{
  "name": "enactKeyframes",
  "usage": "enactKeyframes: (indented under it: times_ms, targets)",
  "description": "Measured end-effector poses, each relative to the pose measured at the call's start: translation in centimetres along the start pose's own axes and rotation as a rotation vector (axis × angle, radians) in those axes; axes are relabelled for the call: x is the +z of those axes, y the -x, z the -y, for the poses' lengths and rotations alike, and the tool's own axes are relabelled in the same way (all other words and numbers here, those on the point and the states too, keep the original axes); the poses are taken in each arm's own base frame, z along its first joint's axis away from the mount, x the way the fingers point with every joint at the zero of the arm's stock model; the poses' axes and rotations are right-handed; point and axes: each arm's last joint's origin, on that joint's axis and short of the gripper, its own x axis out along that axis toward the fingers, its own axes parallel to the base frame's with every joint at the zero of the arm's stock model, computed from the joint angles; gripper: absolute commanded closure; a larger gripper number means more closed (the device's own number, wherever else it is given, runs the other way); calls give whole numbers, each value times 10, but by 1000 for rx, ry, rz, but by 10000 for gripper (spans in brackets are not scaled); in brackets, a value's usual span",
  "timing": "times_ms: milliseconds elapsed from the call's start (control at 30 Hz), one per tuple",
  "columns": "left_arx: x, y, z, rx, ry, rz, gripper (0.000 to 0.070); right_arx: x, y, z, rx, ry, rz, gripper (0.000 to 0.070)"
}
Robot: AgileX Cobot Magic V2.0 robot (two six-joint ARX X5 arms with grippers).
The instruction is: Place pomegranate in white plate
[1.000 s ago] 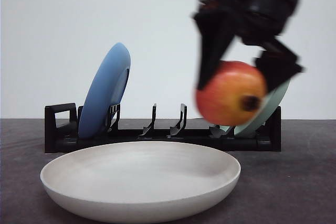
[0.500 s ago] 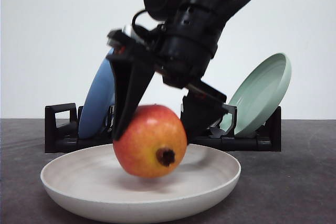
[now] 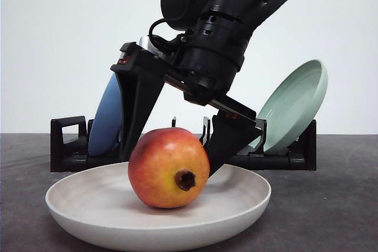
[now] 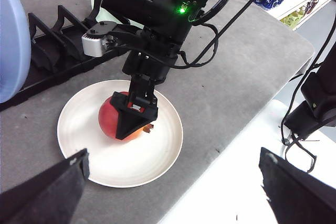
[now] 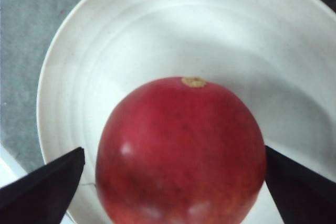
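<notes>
The red-and-yellow pomegranate [image 3: 168, 169] rests inside the white plate [image 3: 88, 216], its dark calyx facing the front camera. My right gripper [image 3: 168, 165] reaches down over it, open, with a finger on each side of the fruit and a small gap to it. In the right wrist view the pomegranate [image 5: 178, 150] sits between the spread fingertips [image 5: 47, 182], on the plate [image 5: 157, 35]. The left wrist view looks down on the pomegranate [image 4: 107, 119], the plate [image 4: 121, 166] and the right gripper [image 4: 134, 121]. My left gripper [image 4: 173, 156] hangs high above, open and empty.
A black dish rack [image 3: 68, 146] stands just behind the plate, holding a blue plate [image 3: 106, 122] on its left and a pale green plate [image 3: 295, 104] on its right. The grey table's edge [image 4: 220, 156] runs close beside the white plate.
The right arm carried the pomegranate from up on the right down into the white plate. The fingers have since spread apart, and the fruit now sits on the plate.
</notes>
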Motion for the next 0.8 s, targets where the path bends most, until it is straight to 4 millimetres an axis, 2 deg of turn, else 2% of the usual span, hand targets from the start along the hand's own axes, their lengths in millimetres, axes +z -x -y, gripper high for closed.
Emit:
enactKeyframes:
  times_ms: [100, 167, 333, 433, 600, 700, 800]
  targets:
    - [0, 0, 0, 0, 0, 0, 80, -1, 7, -3, 4, 9, 14, 0]
    - [0, 0, 0, 0, 0, 0, 80, -1, 20, -7, 11, 19, 43, 0]
    - [0, 0, 0, 0, 0, 0, 80, -16, 89, -28, 16, 93, 208, 0]
    - [0, 0, 0, 0, 0, 0, 80, -40, 130, -35, -36, 127, 284, 0]
    - [0, 0, 0, 0, 0, 0, 80, -86, 183, -38, -162, 146, 393, 0]
    - [0, 0, 0, 3, 0, 1, 80, -116, 204, -37, -191, 158, 481, 0]
    - [0, 0, -1, 20, -8, 10, 80, -145, 210, -30, -202, 166, 540, 0]
